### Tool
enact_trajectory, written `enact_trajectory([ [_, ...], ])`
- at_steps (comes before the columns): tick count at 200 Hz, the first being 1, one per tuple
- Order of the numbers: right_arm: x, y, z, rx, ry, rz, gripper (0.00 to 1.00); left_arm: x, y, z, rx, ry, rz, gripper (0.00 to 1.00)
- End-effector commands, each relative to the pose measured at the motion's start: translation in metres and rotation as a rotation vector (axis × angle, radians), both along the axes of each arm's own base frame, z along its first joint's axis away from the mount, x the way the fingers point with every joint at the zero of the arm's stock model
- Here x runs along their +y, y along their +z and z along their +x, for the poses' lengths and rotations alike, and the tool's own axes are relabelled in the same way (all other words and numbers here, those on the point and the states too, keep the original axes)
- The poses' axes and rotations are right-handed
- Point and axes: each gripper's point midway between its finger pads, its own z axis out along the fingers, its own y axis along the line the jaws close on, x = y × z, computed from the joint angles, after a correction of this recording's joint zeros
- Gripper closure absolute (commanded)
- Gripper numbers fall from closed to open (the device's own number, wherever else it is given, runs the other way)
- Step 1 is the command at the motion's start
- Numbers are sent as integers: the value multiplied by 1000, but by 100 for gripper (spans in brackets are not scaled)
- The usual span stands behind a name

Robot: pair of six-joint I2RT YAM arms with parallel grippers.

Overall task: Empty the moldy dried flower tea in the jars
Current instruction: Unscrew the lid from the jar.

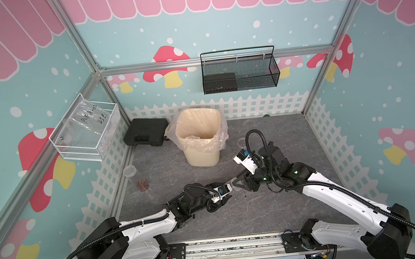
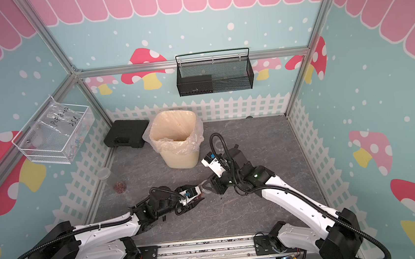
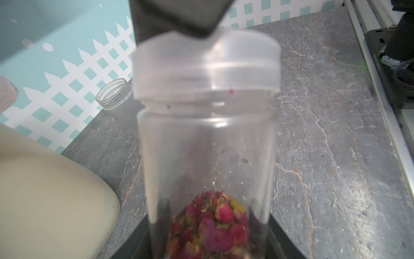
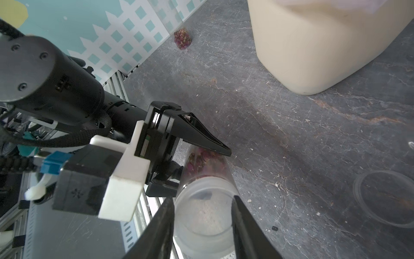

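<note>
A clear jar (image 3: 208,145) is held on its side well above the table, in front of the cream bin. My left gripper (image 3: 208,246) is shut on its base end, where the moldy dried flower tea (image 3: 210,224) is heaped. My right gripper (image 4: 202,198) faces it, and its fingers (image 4: 244,215) press both sides of the jar's clear lid (image 4: 202,215). In both top views the two grippers (image 1: 228,193) (image 2: 207,186) meet mid-table. A second lidded jar (image 1: 135,176) holding tea (image 1: 142,184) stands by the left wall. An open empty jar (image 3: 114,94) stands by the fence.
The plastic-lined cream waste bin (image 1: 202,158) stands behind the grippers. A black case (image 1: 145,131) lies to its left at the back. The open empty jar stands on the table near my right arm. Wire baskets (image 1: 239,71) hang on the walls.
</note>
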Motion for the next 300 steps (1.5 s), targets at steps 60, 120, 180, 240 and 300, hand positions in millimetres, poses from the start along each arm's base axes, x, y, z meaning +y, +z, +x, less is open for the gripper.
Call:
enact_trajectory([
  [60, -7, -14, 0, 32, -3, -89, 9, -4, 18, 0, -52, -17, -43, 97],
  [120, 1, -17, -3, 55, 46, -77, 26, -2, 20, -3, -53, -18, -54, 97],
  [180, -5, 0, -7, -50, 90, -69, 37, 0, 19, -6, -52, -27, -59, 97],
  [240, -8, 21, -9, -318, 259, -102, 57, -5, 16, -17, -18, -86, -69, 97],
  [300, -7, 28, 2, -607, 422, -192, 62, -8, 17, -25, 0, -130, -77, 97],
])
